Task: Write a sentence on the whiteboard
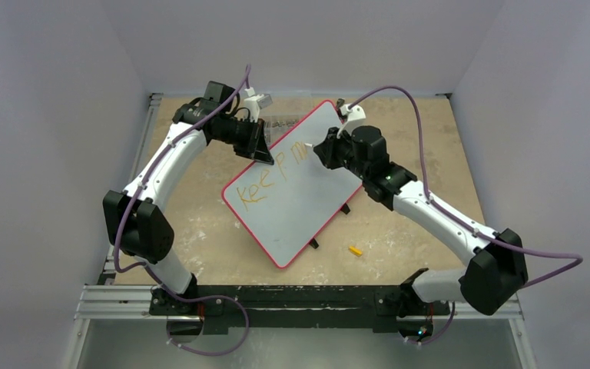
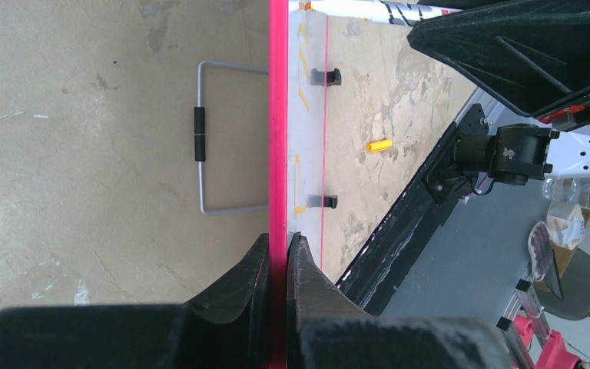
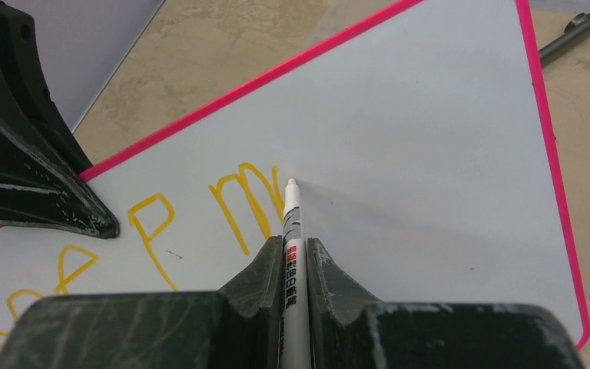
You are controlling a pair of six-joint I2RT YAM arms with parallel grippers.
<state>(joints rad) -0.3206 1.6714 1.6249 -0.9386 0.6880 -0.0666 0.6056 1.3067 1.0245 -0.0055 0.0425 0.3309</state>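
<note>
The whiteboard (image 1: 299,188), pale with a thin red frame, lies tilted across the middle of the table. My left gripper (image 1: 262,146) is shut on its upper left edge; in the left wrist view the red frame (image 2: 278,115) runs between the fingers (image 2: 307,269). My right gripper (image 3: 295,250) is shut on a slim white marker pen (image 3: 290,223), its tip touching the board (image 3: 430,154). The sentence (image 1: 265,177) in orange reads "Keep m" at this moment, and the pen tip sits at the end of the "m" (image 3: 242,204).
A small orange cap (image 1: 355,250) lies on the table to the right of the board's near corner. A grey wire stand (image 2: 207,138) shows behind the board. Small black feet (image 2: 324,77) stick out from its lower edge. The black rail (image 1: 292,296) holding both arm bases runs along the near edge.
</note>
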